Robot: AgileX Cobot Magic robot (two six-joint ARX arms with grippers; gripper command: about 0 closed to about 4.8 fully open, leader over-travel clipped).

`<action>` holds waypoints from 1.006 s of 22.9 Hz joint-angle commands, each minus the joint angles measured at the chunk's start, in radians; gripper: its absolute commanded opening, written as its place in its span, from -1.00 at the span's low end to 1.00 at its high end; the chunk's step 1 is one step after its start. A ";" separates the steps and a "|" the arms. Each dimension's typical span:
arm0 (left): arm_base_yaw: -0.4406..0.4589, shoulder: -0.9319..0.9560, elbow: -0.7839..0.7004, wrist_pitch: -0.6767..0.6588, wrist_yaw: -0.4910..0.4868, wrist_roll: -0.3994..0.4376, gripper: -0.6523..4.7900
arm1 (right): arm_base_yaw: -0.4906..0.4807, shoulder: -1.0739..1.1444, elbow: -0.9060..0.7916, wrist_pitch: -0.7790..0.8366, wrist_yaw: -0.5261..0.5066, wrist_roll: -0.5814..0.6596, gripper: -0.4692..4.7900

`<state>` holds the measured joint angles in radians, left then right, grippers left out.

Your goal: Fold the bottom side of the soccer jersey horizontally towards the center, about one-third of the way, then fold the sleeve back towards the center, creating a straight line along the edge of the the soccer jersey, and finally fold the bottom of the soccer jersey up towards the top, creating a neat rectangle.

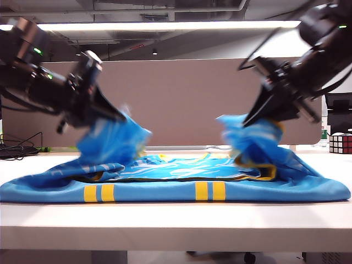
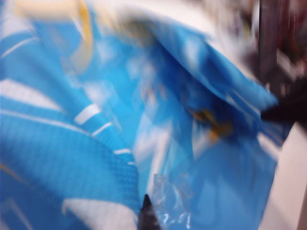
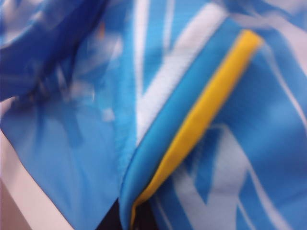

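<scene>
On the white table (image 1: pixel 176 225), seen from the exterior view, the soccer jersey (image 1: pixel 176 184) lies spread wide, its near edge plain blue with two pairs of yellow bars facing the camera, and the white-patterned face showing on the flat part behind. Above the jersey's left end the left tool (image 1: pixel 113 118) hangs in the air with a bunch of blue cloth lifted off the table, and above the jersey's right end the right tool (image 1: pixel 258 118) does the same, a yellow-trimmed edge draping down beneath it; both lifted corners are blurred. Beyond the jersey's right end a colour cube (image 1: pixel 340 143) sits on the table. In the left wrist view, badly blurred, the jersey (image 2: pixel 96 158) fills nearly everything, blue mesh with white streaks, and only a dark tip of the left tool (image 2: pixel 146 213) shows against the cloth, its jaws drawn together on the jersey. In the right wrist view the jersey (image 3: pixel 216 158) again fills the picture, a yellow band running along a folded blue edge toward the dark right tool (image 3: pixel 127 220), which is barely visible and likewise pinched closed on the jersey.
</scene>
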<state>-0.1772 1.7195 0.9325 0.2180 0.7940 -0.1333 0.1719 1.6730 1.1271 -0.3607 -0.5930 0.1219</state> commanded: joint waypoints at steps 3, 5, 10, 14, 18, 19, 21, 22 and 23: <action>-0.065 -0.003 0.000 -0.320 -0.244 0.272 -0.75 | 0.096 -0.005 -0.027 -0.116 0.150 -0.109 -0.84; -0.070 -0.003 0.000 -0.367 -0.304 0.317 0.19 | 0.104 -0.005 -0.040 -0.106 0.169 -0.107 -0.38; -0.065 -0.036 0.000 -0.363 -0.296 0.272 0.73 | 0.090 -0.009 0.000 -0.119 0.134 -0.086 0.26; -0.034 -0.160 0.000 -0.419 -0.314 0.264 0.72 | 0.061 -0.090 0.027 -0.151 0.118 -0.063 0.23; 0.044 -0.283 0.000 -0.490 -0.351 0.238 0.72 | 0.006 -0.192 0.026 -0.219 0.176 -0.062 0.18; 0.073 -0.313 0.000 -0.520 -0.357 0.221 0.72 | -0.011 -0.211 0.026 -0.241 0.183 -0.063 0.18; 0.140 -0.349 0.000 -0.584 -0.354 0.183 0.72 | -0.053 -0.248 0.022 -0.289 0.183 -0.062 0.18; 0.167 -0.357 0.000 -0.617 -0.349 0.167 0.72 | -0.068 -0.259 0.020 -0.310 0.182 -0.062 0.18; 0.192 -0.360 0.000 -0.652 -0.343 0.154 0.72 | -0.084 -0.270 0.016 -0.329 0.181 -0.062 0.19</action>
<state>-0.0174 1.3575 0.9356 -0.3447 0.4416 0.0608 0.1001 1.4158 1.1484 -0.6456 -0.4091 0.0597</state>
